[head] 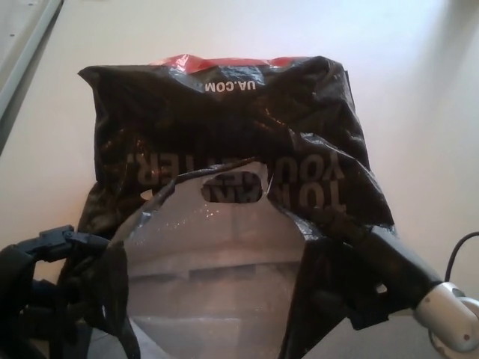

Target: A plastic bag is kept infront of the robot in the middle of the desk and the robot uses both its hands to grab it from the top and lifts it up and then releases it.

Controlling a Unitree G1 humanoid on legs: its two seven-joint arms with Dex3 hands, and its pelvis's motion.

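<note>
Plastic bag (pixel 224 142) sits in the middle of the desk (pixel 224 34), black and glossy, with a red strip along its far edge and white lettering reading upside down from here. Its mouth faces the robot and gapes, showing the silvery grey lining (pixel 217 262) and 1 cut-out handle hole (pixel 233 187) in the far lip of the opening.

On the bag's left side, the left hand (pixel 52 258) is pressed right against the rim, dark fingers tucked into the crumpled plastic there; it looks clamped on that edge. On the bag's right side, the right hand (pixel 382 280) is wide open at the other edge of the opening, black film bunched around its fingers, with the pale grey wrist (pixel 449 314) showing just outside the bag and a thin black cable (pixel 460 247) looping above it.

The 2 sides of the mouth are drawn in toward each other, so the opening is narrow and the far lip folds up into a peak around the handle hole. The bag's far end rests on the desk. Beyond the bag's far left corner, a pale grey panel (pixel 22 45) runs along the desk edge.
</note>
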